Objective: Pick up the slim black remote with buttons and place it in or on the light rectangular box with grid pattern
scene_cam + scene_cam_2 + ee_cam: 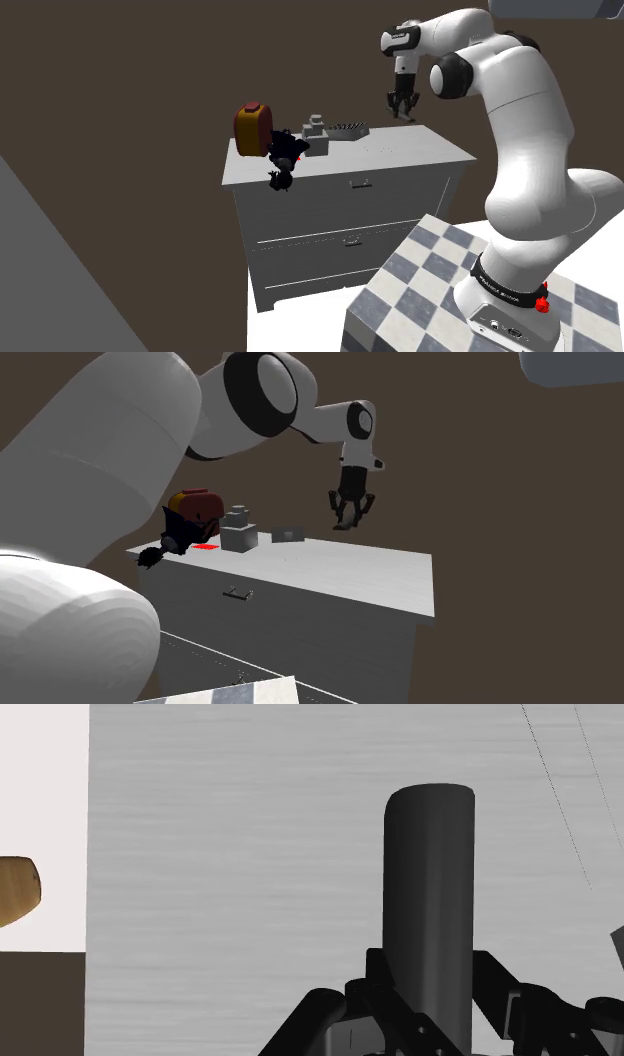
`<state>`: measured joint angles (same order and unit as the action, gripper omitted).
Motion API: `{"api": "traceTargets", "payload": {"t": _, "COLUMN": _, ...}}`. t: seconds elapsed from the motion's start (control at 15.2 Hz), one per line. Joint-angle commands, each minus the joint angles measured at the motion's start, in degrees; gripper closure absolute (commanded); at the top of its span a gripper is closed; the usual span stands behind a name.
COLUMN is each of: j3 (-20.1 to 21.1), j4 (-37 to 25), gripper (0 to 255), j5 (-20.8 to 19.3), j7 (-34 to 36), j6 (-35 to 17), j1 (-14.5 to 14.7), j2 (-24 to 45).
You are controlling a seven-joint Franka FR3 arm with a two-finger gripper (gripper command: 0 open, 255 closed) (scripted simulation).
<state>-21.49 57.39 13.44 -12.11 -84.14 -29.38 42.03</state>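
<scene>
Black, slim remote (pixel 430 904) clamped between the fingers (pixel 315 1019), rounded end sticking out past the tips, hanging in the air above the pale grey surface (pixel 420 150) of a dresser (pixel 330 260) and touching nothing else. Pick-up judged done; carry in hand. Pointing down, gripper (pixel 403 103) high over the surface towards the shoulder view's right. Light rectangular box (pixel 348 130) with its grid top further along towards that view's left, well apart from the held remote.

Next, probably: travel sideways along the surface towards the box, keeping enough height to clear its rim, then lower over its middle and only then part the fingers. Long remote, small box: worth lining up along the box's longer side, else likely to tip off an edge. Cannot tell whether open-topped or closed.

Counted: one remote, one box, one grey stepped block (pixel 315 130) just beside the box, one brown-and-red rounded thing (pixel 253 128) at the far end, one black tangled shape (pixel 285 160) spilling over the front edge, one flat red patch (pixel 205 546), two drawer handles (pixel 360 183).
</scene>
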Motion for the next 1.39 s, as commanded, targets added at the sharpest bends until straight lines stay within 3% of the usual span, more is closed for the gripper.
{"api": "traceTargets", "payload": {"t": 0.0, "j3": 0.03, "j4": -2.19, "gripper": 255, "j5": 0.04, "j7": 0.16, "j6": 1.85, "j1": -0.38, "j2": 0.29}}
{"api": "traceTargets", "payload": {"t": 0.59, "j3": 0.66, "j4": -16.19, "gripper": 255, "j5": 0.86, "j7": 1.16, "j6": 11.60, "j1": -3.25, "j2": 4.14}}
{"api": "traceTargets", "payload": {"t": 0.86, "j3": 0.08, "j4": 0.86, "gripper": 255, "j5": -0.75, "j7": 4.21, "j6": 4.30, "j1": 4.21, "j2": -5.37}}
{"api": "traceTargets", "payload": {"t": 1.32, "j3": 1.20, "j4": 15.30, "gripper": 255, "j5": -2.17, "j7": 11.60, "j6": -2.02, "j1": 13.16, "j2": -14.00}}
